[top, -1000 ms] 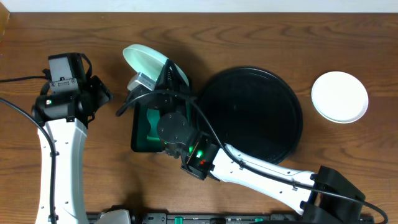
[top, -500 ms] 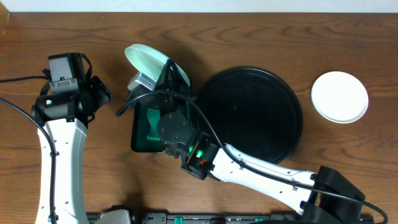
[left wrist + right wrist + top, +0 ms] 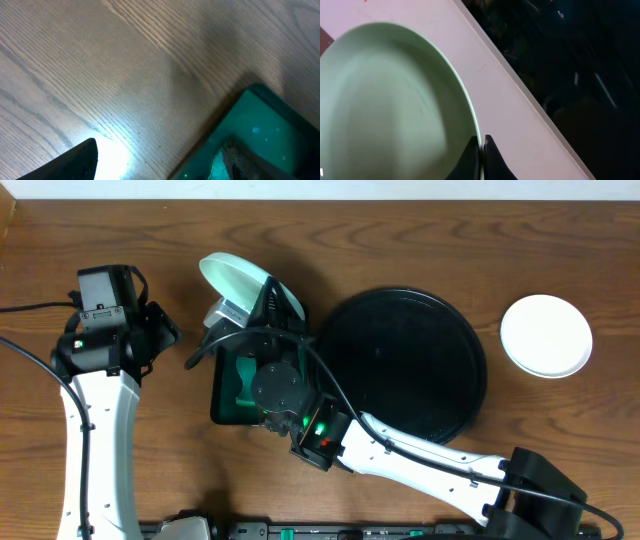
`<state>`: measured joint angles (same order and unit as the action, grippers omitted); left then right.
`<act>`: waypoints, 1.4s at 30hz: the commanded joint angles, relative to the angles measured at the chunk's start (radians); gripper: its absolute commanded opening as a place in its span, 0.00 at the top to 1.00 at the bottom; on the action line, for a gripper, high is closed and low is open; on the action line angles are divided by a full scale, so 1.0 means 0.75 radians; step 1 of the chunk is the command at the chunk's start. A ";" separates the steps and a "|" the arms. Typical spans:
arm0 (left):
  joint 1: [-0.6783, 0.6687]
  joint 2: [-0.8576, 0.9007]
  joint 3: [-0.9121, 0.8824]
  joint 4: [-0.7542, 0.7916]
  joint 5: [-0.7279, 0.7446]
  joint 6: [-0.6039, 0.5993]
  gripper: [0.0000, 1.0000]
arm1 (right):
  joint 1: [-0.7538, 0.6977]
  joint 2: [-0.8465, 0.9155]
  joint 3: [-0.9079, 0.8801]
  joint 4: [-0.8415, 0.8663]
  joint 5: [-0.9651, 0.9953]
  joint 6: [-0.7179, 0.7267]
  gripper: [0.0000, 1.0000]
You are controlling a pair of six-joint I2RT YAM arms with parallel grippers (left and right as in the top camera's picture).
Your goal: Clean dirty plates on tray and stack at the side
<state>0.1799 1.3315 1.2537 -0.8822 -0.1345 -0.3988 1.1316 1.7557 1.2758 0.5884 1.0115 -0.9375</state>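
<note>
My right hand point(image 3: 482, 155) is clenched on the rim of a pale-mint round plate point(image 3: 385, 100), fingertips pinching its near edge. The plate is tilted steeply, face toward the wrist cam, w/ no smear I can make out. The overhead view puts it above the far end of the dark green rectangular tray point(image 3: 270, 120), i.e. just left of the large round black tray point(image 3: 405, 370), which lies bare.

The stacking spot, judging by the white round plate point(image 3: 545, 335) lying on the wooden desk point(image 3: 400, 230), is off to the right, well apart, w/ the whole black tray in between. So the carry prob. runs left-to-right across that tray, and the plate needs levelling before set-down, rim over rim.

My left hand point(image 3: 172, 338) hangs on the opposite side, left of the green tray, w/ nothing in it as far as I see. It's open. It's the farther one from the stack, so this move belongs to the right arm.
</note>
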 commanded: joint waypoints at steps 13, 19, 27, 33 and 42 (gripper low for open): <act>0.004 -0.008 0.018 0.000 -0.012 -0.003 0.20 | 0.020 -0.022 0.022 0.005 0.011 -0.007 0.99; 0.004 -0.008 0.018 -0.001 -0.012 -0.003 0.19 | 0.021 -0.022 0.022 0.005 0.011 0.050 0.99; 0.004 -0.008 0.018 -0.001 -0.012 -0.003 0.19 | 0.020 -0.022 0.022 0.005 0.012 0.068 0.99; 0.004 -0.008 0.018 -0.001 -0.012 -0.003 0.20 | 0.020 -0.022 0.022 0.004 0.012 0.068 0.99; 0.004 -0.008 0.018 -0.001 -0.012 -0.003 0.19 | 0.020 -0.022 0.022 0.002 0.017 0.155 0.99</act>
<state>0.1795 1.3315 1.2537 -0.8822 -0.1341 -0.3988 1.1316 1.7557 1.2758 0.5880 1.0119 -0.8867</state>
